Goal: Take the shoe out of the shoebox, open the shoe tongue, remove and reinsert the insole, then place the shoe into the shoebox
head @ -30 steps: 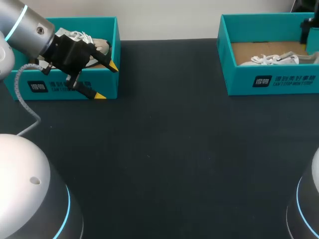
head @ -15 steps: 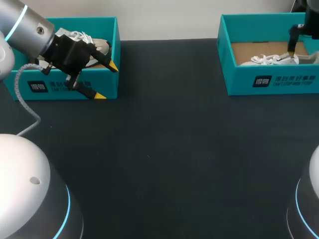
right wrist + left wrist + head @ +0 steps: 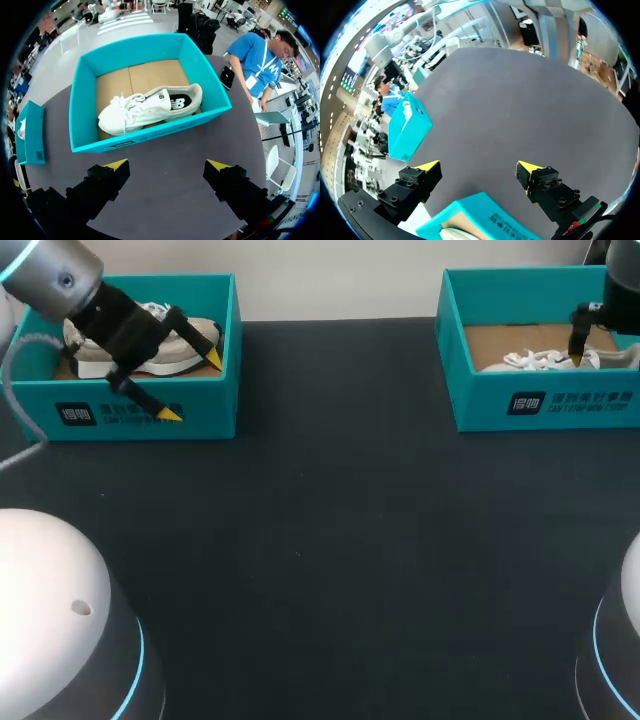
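Left gripper: fingers spread wide, nothing between them. In the head view it hangs at the front wall of the left shoebox, with one yellow tip over the box's inside and the other in front of the wall. The left wrist view shows a corner of that box under the gripper. Grey-and-white shoe lies inside the box, partly hidden by the arm.

Right gripper: open, empty, above the table just short of the right shoebox. White shoe lies on that box's cardboard floor, opening up, touched by neither finger.

Boxes stand well apart at the table's far corners.
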Robot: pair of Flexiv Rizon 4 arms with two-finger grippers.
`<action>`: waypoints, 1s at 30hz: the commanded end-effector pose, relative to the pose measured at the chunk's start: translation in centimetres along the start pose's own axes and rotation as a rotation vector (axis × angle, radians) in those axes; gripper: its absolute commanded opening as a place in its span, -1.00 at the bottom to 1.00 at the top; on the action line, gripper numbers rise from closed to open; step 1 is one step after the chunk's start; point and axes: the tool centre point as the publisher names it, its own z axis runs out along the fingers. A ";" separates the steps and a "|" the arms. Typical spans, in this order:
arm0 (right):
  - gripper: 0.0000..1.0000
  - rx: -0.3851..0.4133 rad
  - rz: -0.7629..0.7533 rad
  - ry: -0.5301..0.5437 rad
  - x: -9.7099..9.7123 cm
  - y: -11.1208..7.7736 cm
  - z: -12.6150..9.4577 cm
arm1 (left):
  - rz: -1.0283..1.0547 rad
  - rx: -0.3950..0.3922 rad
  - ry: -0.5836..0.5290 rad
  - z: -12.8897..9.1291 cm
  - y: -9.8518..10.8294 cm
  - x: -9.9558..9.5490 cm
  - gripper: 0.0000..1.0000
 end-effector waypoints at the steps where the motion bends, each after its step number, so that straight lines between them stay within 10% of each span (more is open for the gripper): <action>1: 1.00 -0.005 0.001 0.002 -0.1 -0.1 0.1 | 0.370 -0.146 0.222 -1.6 1.7 0.2 1.00; 10: 1.00 -0.005 0.001 0.002 -0.1 -0.1 0.1 | 0.620 -0.387 0.352 -3.3 5.3 0.9 1.00; 25: 1.00 -0.005 0.001 0.002 -0.1 -0.1 0.1 | 0.620 -0.387 0.352 -3.3 5.3 0.9 1.00; 30: 1.00 -0.005 0.001 0.002 -0.1 -0.1 0.1 | 0.611 -0.444 0.359 -4.8 9.1 0.0 1.00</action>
